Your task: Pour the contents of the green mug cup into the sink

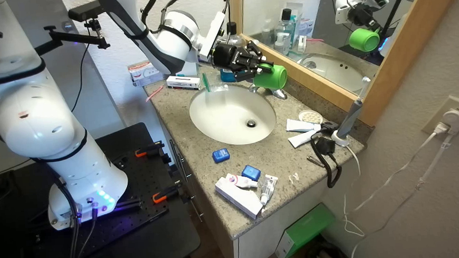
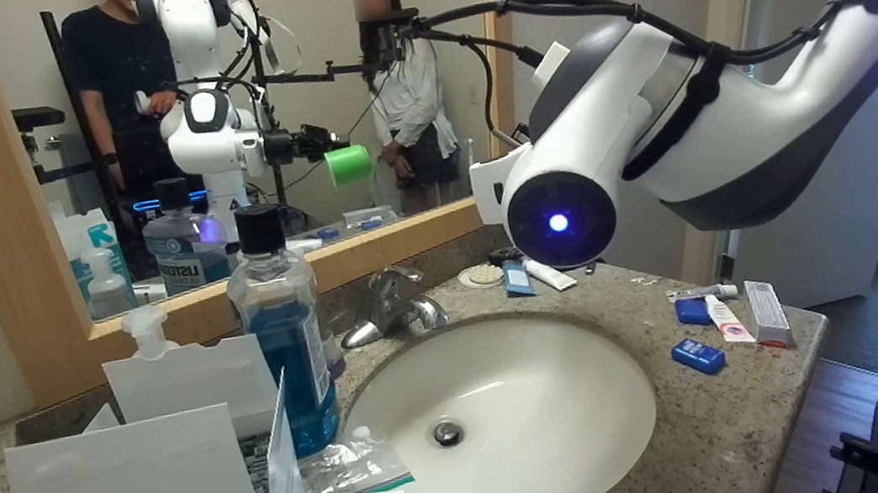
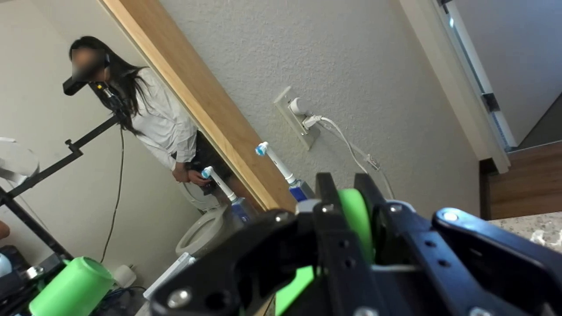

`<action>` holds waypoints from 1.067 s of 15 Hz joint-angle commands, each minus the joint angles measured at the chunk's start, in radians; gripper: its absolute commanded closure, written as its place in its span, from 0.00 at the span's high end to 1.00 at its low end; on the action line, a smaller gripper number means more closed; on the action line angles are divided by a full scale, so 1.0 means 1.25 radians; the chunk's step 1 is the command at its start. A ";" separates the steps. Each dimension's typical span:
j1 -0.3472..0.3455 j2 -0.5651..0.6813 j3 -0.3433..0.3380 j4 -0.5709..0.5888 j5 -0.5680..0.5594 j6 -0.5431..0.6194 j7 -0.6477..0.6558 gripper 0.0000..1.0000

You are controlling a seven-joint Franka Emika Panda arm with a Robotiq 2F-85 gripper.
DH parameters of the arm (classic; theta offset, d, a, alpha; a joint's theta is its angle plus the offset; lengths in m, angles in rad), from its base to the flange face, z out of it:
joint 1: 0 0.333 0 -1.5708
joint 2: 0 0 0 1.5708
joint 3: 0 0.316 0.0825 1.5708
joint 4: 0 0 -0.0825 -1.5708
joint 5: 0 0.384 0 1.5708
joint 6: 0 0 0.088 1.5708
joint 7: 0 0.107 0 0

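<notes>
Fingers (image 3: 327, 189) were pinched nearly together, and yes, they had the green mug cup (image 1: 272, 78), apparently by its handle, tipped sideways at their tips, with the sink (image 1: 221, 117) below them, a hold presumably chosen so its body stood clear for pouring!

You have 1 green mug (image 1: 273, 77) | 1 sink (image 1: 223, 119) | 1 faucet (image 2: 393, 307) | 2 small blue boxes (image 1: 220, 155) (image 1: 251, 172) | 1 electric toothbrush (image 1: 350, 118)
</notes>
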 commanded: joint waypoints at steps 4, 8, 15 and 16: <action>-0.041 -0.048 -0.025 0.013 0.093 0.129 -0.049 0.08; -0.077 -0.067 -0.062 0.031 0.165 0.241 -0.125 0.08; -0.137 -0.053 -0.133 0.076 0.319 0.401 -0.252 0.08; -0.144 -0.052 -0.140 0.079 0.339 0.424 -0.266 0.08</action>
